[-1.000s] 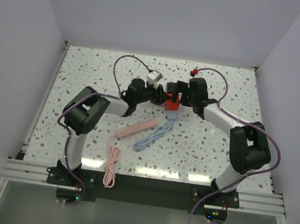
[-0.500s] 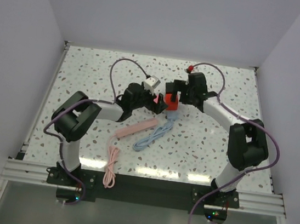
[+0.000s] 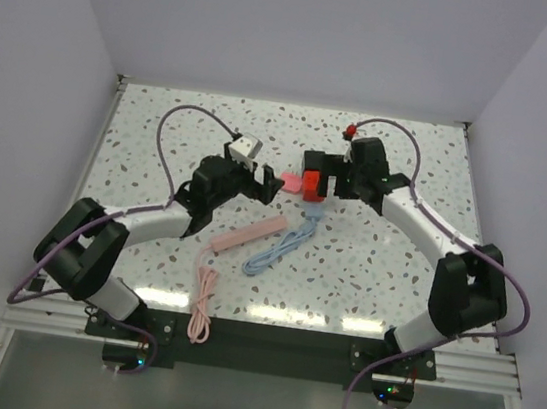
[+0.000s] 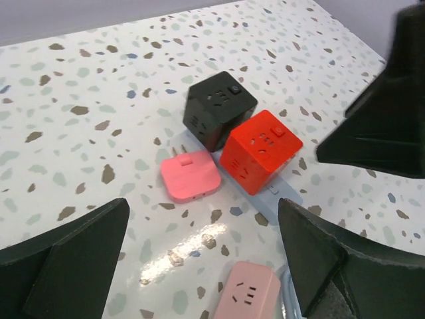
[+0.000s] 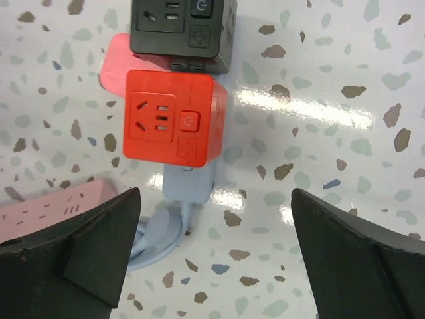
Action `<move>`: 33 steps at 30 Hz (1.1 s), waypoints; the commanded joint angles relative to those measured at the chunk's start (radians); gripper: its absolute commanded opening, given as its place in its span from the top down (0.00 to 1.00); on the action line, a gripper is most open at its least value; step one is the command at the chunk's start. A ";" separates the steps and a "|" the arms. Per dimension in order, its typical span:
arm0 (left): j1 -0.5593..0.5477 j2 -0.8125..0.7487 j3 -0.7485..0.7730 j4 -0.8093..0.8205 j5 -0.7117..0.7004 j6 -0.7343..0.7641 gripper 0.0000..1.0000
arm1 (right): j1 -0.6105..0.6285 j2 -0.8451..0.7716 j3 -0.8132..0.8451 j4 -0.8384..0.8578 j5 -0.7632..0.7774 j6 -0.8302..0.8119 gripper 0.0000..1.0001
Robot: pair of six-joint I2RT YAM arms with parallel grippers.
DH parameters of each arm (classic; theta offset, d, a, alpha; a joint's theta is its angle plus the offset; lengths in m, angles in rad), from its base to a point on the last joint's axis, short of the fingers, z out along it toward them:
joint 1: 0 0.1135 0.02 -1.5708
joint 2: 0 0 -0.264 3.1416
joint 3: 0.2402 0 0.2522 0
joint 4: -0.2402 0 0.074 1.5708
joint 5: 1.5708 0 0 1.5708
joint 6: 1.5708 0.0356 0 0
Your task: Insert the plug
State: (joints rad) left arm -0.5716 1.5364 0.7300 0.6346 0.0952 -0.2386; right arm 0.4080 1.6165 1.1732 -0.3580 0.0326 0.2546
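I see both grippers released, jaws wide: left gripper [image 4: 202, 260] left of the red socket cube [image 4: 260, 150], right gripper [image 5: 212, 262] near its right. The pink plug [image 4: 190, 175] lies free on the table [image 4: 99, 100] just beside that cube.

Two white arms [image 3: 151, 217] with black joints [image 3: 95, 260], looping purple cables [image 3: 187, 108], black wedge-shaped pincer fingers [image 4: 66, 266]

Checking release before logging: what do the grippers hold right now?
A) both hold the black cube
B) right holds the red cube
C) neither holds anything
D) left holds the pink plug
C: the left gripper and right gripper both stand open and empty, the pink plug lying on the table beside the red cube.
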 commanded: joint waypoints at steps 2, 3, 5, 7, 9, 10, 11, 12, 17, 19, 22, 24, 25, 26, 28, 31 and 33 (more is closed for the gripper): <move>0.061 -0.087 -0.046 0.002 -0.069 0.012 0.00 | 0.021 -0.151 -0.046 0.016 -0.084 0.000 0.01; 0.091 -0.096 -0.049 -0.004 -0.071 0.006 0.00 | 0.032 -0.161 -0.053 0.020 -0.100 0.008 0.01; 0.122 -0.128 -0.064 -0.009 -0.072 -0.004 0.00 | 0.072 -0.178 -0.055 0.028 -0.114 0.024 0.01; 0.159 -0.172 -0.078 -0.016 -0.086 0.007 0.00 | 0.116 -0.176 -0.055 0.045 -0.166 0.055 0.01; 0.186 -0.206 -0.095 -0.056 -0.162 0.035 0.00 | 0.146 -0.158 -0.067 0.082 -0.253 0.095 0.01; 0.194 -0.237 -0.098 -0.073 -0.193 0.041 0.00 | 0.181 -0.147 -0.076 0.108 -0.255 0.106 0.01; 0.200 -0.251 -0.103 -0.088 -0.243 0.048 0.00 | 0.195 -0.135 -0.075 0.111 -0.252 0.116 0.01; 0.210 -0.260 -0.107 -0.101 -0.258 0.047 0.00 | 0.205 -0.092 -0.063 0.110 -0.241 0.127 0.01; 0.217 -0.285 -0.129 -0.078 -0.206 0.027 0.00 | 0.215 0.038 -0.003 0.080 -0.168 0.166 0.01; 0.217 -0.279 -0.135 -0.070 -0.213 0.035 0.00 | 0.230 0.095 0.026 0.074 -0.146 0.172 0.01; 0.220 -0.274 -0.141 -0.059 -0.226 0.035 0.00 | 0.245 0.146 0.032 0.108 -0.088 0.199 0.01; 0.219 -0.271 -0.139 -0.056 -0.218 0.035 0.00 | 0.247 0.164 0.043 0.125 -0.069 0.218 0.01; 0.219 -0.266 -0.138 -0.056 -0.213 0.035 0.00 | 0.247 0.172 0.051 0.132 -0.062 0.221 0.01; 0.219 -0.263 -0.138 -0.055 -0.212 0.033 0.00 | 0.247 0.186 0.055 0.136 -0.037 0.224 0.01; 0.219 -0.257 -0.136 -0.053 -0.215 0.035 0.00 | 0.247 0.201 0.083 0.137 -0.010 0.229 0.01; 0.219 -0.248 -0.136 -0.053 -0.218 0.038 0.00 | 0.249 0.246 0.129 0.123 0.053 0.232 0.01; 0.219 -0.245 -0.135 -0.052 -0.216 0.039 0.00 | 0.249 0.287 0.169 0.113 0.105 0.236 0.01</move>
State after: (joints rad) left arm -0.3592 1.2861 0.5922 0.5503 -0.1085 -0.2195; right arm 0.6552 1.8614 1.2682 -0.2691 0.0284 0.4683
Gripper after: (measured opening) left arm 0.997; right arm 0.986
